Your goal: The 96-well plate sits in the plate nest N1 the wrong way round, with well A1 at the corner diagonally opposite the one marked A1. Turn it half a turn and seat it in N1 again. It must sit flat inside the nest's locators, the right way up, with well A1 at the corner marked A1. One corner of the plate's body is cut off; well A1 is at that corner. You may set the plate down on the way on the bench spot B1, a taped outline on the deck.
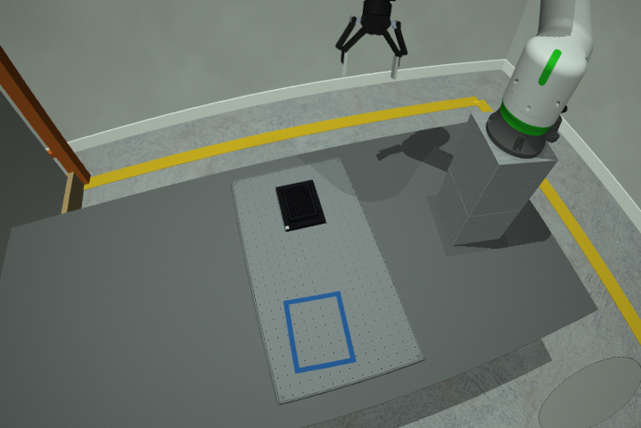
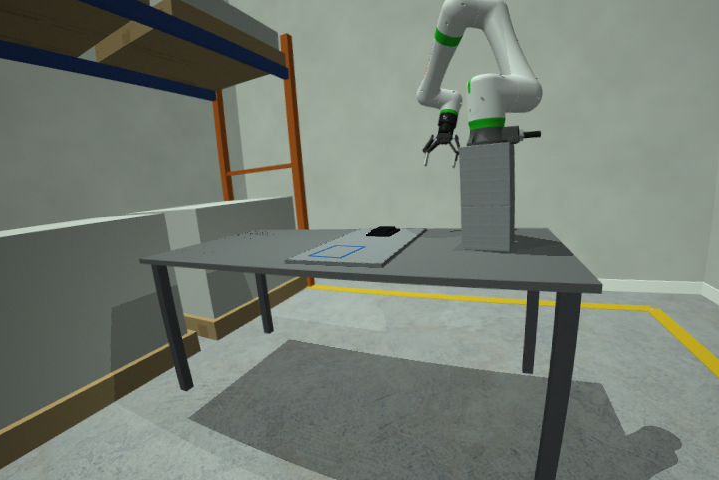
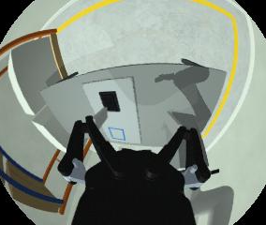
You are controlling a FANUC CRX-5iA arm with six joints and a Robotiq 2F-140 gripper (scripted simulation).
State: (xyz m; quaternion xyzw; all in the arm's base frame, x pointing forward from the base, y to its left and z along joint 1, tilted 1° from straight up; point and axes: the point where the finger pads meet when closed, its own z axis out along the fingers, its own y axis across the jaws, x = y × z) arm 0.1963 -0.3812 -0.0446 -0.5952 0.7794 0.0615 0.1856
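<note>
Top view | tool (image 1: 370, 62) spread wide, holding nothing, high above deck (image 1: 382, 302) | plate (image 1: 299, 204) in nest near deck's far edge

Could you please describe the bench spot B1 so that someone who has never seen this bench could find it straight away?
Start at the grey table and find the pale perforated deck plate lying along its middle. The bench spot B1 is the blue taped rectangle at the deck's end farther from the arm's pedestal. Unlike the black 96-well plate at the other end, it is only a flat outline.
</note>
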